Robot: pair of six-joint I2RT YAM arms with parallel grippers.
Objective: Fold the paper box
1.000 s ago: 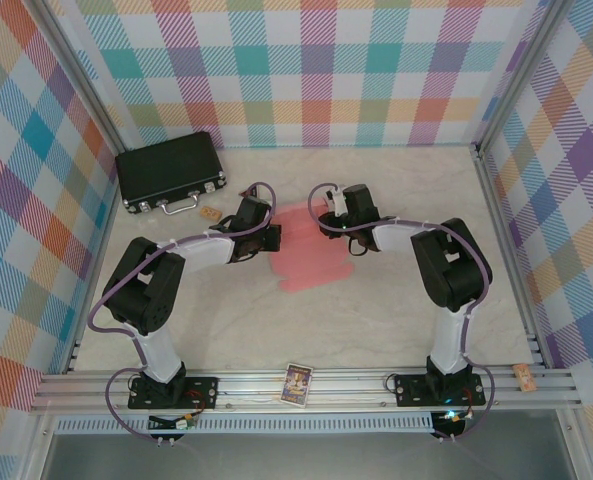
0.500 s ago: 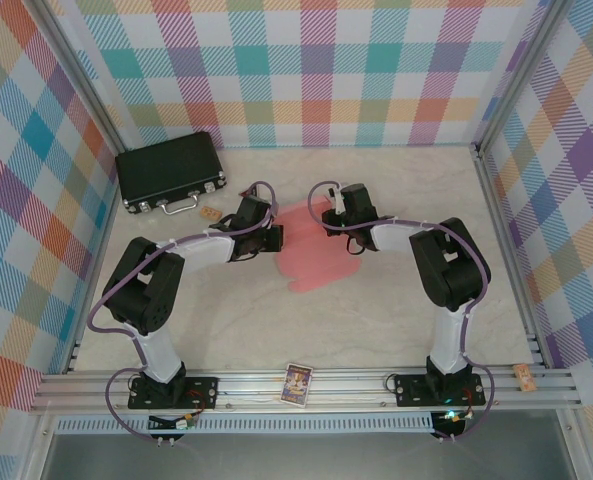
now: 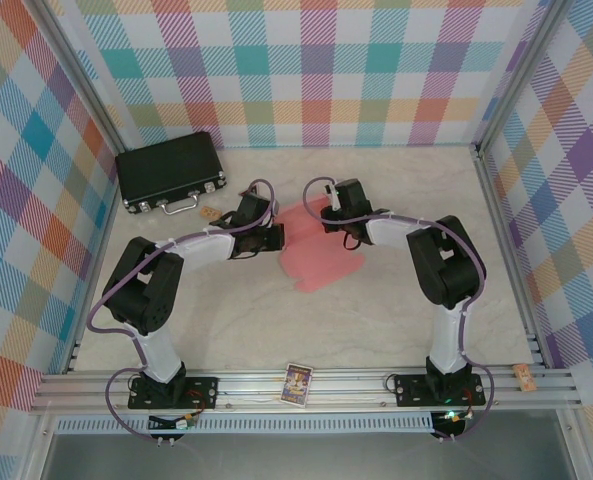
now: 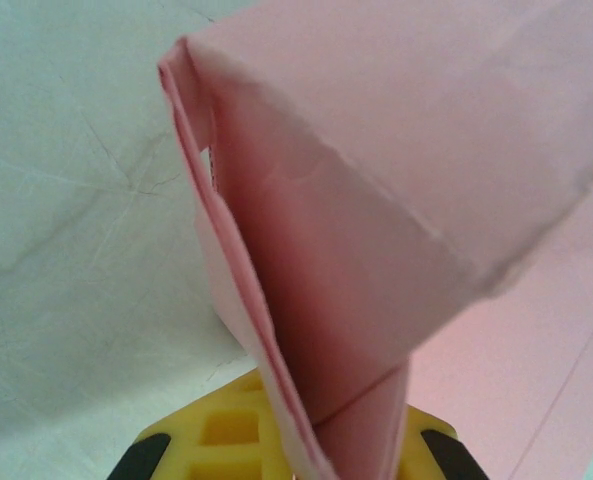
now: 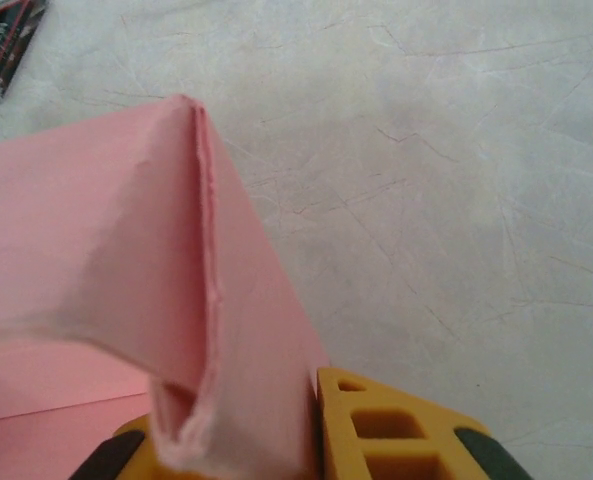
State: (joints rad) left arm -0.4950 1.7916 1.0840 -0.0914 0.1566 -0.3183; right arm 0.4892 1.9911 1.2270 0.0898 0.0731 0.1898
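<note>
Seen from above, a salmon-pink thin cardboard paper box (image 3: 324,262), not yet a closed box but a partly folded sheet with flaps, lies near the middle of a pale, marbled surface (image 3: 276,325). It sits between the two arms, towards the far half of the surface. The sheet spreads from its far edge, where both grippers meet it, down towards the arm bases. Its longest stretch runs on a slant from far left to near right, and a narrower flap points towards the near edge.

The left gripper (image 3: 276,238) is clamped tight on the paper box's left edge. In the left wrist view, its yellow fingers (image 4: 226,430) pinch a doubled, upright fold of pink cardboard (image 4: 376,200) that rises away from the camera.

The right gripper (image 3: 328,216) holds the far right part. In the right wrist view, the right gripper (image 5: 266,440) is nearly closed, pinching a raised pink flap (image 5: 176,270) whose creased ridge points away from it.

A black hard case with metal latches (image 3: 169,170) lies at the far left, well apart from the paper box. A small printed card (image 3: 297,383) rests on the near metal rail.
</note>
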